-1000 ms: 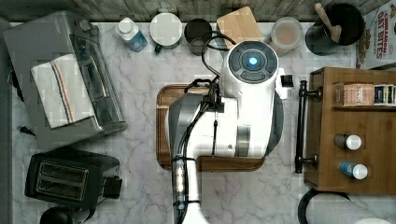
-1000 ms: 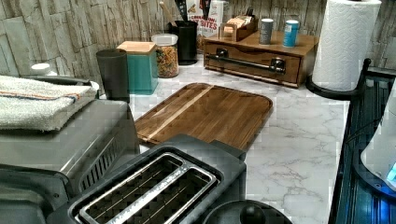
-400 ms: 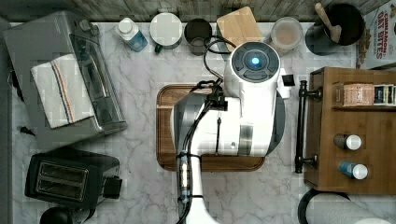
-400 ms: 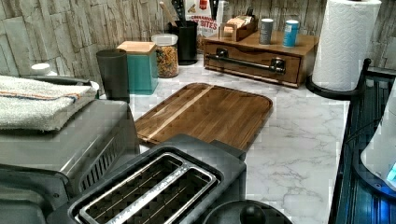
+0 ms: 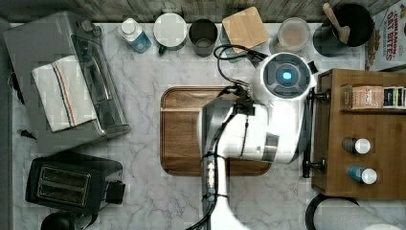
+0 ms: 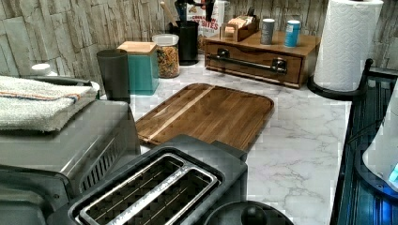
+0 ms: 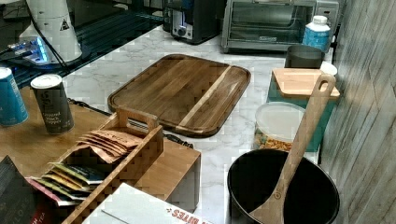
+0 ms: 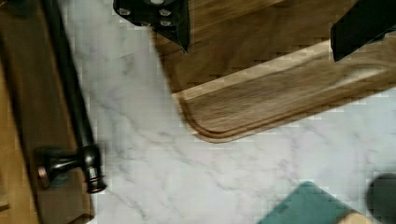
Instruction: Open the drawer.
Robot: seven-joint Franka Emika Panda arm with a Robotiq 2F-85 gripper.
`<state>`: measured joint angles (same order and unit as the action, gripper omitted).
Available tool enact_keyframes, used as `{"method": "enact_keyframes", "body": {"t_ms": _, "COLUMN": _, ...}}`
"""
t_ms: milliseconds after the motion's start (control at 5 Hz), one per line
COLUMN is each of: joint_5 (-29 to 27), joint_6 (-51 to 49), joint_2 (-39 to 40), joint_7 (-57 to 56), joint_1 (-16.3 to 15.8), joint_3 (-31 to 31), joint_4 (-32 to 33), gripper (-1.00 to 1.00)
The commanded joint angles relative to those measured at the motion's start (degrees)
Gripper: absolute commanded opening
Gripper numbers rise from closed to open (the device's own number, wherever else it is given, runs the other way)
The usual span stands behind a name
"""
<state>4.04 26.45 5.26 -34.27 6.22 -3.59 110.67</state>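
Observation:
The drawer (image 6: 253, 65) is the wide brown front of a wooden cabinet (image 5: 354, 134) at the top view's right, and it sits flush with the cabinet. Its long black bar handle (image 6: 248, 61) rests on two posts; in the top view the handle (image 5: 307, 143) is partly covered by my white arm (image 5: 268, 129). In the wrist view the handle (image 8: 74, 107) and one post run beside the marble, a short way off from my gripper (image 8: 261, 49). The gripper is open, its black fingers (image 8: 173, 23) spread wide above the wooden tray's corner, holding nothing.
A rounded wooden tray (image 5: 184, 129) lies mid-counter under the arm. Jars, a teal canister (image 6: 143, 68) and a utensil pot (image 7: 280, 196) line the wall. A paper towel roll (image 6: 345, 44) stands beside the cabinet, shakers (image 5: 359, 145) on top. Toaster oven (image 5: 72, 81) and toaster (image 5: 67, 182) are at the top view's left.
My arm's wrist has moved toward the top view's right, closer to the cabinet and its handle. The drawer and everything on the counter stay as they were.

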Motion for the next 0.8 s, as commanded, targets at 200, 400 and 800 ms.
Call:
{"method": "enact_keyframes", "body": {"t_ms": 200, "joint_5": 4.4, "joint_6": 4.8, "joint_2": 4.9, "joint_7": -14.9, "joint_1": 6.2, "joint_3": -7.5, "joint_4": -1.0, "gripper": 1.0}}
{"method": "enact_keyframes", "body": {"t_ms": 400, "joint_5": 4.9, "joint_6": 6.1, "joint_2": 6.3, "joint_7": -16.9, "joint_1": 6.4, "joint_3": -8.7, "joint_4": -0.6, "gripper": 1.0}}
{"method": "enact_keyframes", "body": {"t_ms": 800, "joint_5": 1.9, "joint_6": 8.9, "joint_2": 3.6, "joint_7": -20.7, "joint_1": 7.6, "joint_3": -8.1, "joint_4": 4.4, "gripper": 1.0}}
